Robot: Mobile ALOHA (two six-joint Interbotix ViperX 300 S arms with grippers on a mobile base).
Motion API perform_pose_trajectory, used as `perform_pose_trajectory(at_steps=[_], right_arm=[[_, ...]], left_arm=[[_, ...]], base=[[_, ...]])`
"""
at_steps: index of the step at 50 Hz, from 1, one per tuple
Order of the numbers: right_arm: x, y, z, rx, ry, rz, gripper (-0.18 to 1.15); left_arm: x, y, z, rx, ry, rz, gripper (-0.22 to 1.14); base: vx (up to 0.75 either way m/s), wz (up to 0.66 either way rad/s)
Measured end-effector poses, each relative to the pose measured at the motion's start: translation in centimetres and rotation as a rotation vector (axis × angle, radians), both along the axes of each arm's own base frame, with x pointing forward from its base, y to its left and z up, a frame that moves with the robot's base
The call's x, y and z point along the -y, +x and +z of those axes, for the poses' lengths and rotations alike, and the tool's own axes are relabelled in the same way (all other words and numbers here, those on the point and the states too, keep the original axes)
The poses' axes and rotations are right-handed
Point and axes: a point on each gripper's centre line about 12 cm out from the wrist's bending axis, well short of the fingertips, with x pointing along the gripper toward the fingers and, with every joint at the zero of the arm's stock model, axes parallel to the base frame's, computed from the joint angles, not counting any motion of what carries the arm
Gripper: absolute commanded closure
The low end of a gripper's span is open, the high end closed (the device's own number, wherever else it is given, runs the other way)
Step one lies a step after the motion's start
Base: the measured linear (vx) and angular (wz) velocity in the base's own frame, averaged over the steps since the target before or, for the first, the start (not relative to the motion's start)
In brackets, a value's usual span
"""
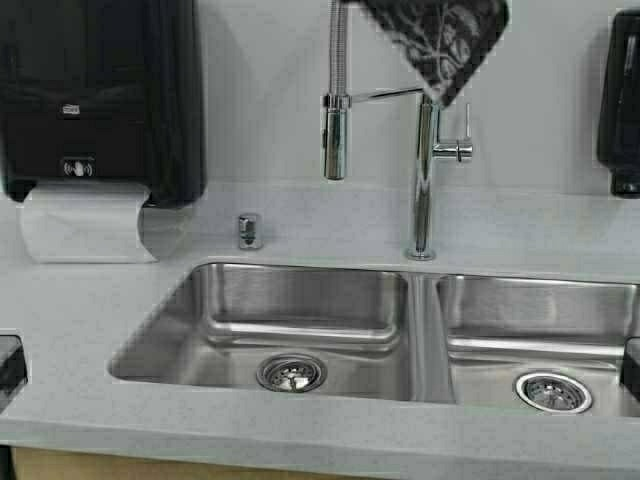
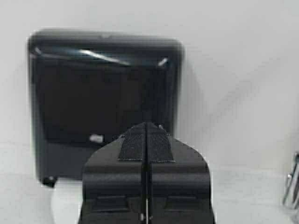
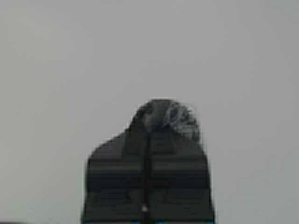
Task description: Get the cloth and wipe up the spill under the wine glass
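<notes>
The cloth (image 1: 440,40), dark with a pale floral print, hangs from above the top edge of the high view, in front of the wall and just over the faucet (image 1: 425,170). My right gripper (image 3: 154,109) is shut, and a small tuft of the printed cloth (image 3: 184,122) sticks out at its fingertips; it faces a bare grey wall. My left gripper (image 2: 145,126) is shut and empty, pointing at the black paper towel dispenser (image 2: 103,98). Neither gripper shows in the high view. The wine glass and the spill are out of view.
A steel double sink (image 1: 300,320) is set in a grey counter (image 1: 80,310). The paper towel dispenser (image 1: 95,100) hangs on the wall at the left with a sheet out. A black soap dispenser (image 1: 622,100) is at the right. A small chrome button (image 1: 249,230) stands behind the sink.
</notes>
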Motion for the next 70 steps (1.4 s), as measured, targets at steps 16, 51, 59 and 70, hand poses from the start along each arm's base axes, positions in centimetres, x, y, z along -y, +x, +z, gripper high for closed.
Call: perform_pose_trajectory(at_steps=[16,51,59,70], right_arm=[[-0.7,-2.2,-3.6,-0.09,-0.055,0.047,0.92],[-0.3,-2.7,-8.6,-0.212,-0.132,0.044,0.92],[-0.4,-2.8,-8.6,-0.211,-0.132,0.046,0.92],[-0.4,-3.0,-9.5,-0.231,-0.146,0.05,0.92]], left_arm=[[0.0,0.0,-0.6,-0.026,-0.001,0.001,0.89],[-0.1,0.0,-0.7,-0.033,-0.032,0.001,0.89],[-0.1,0.1,-0.7,-0.036,-0.033,0.001,0.89],[-0.1,0.0,-0.6,-0.031,-0.038,-0.001,0.89]], base=[[-0.04,0.06],[-0.15,0.22],[-0.14,0.52],[-0.16,0.6]])
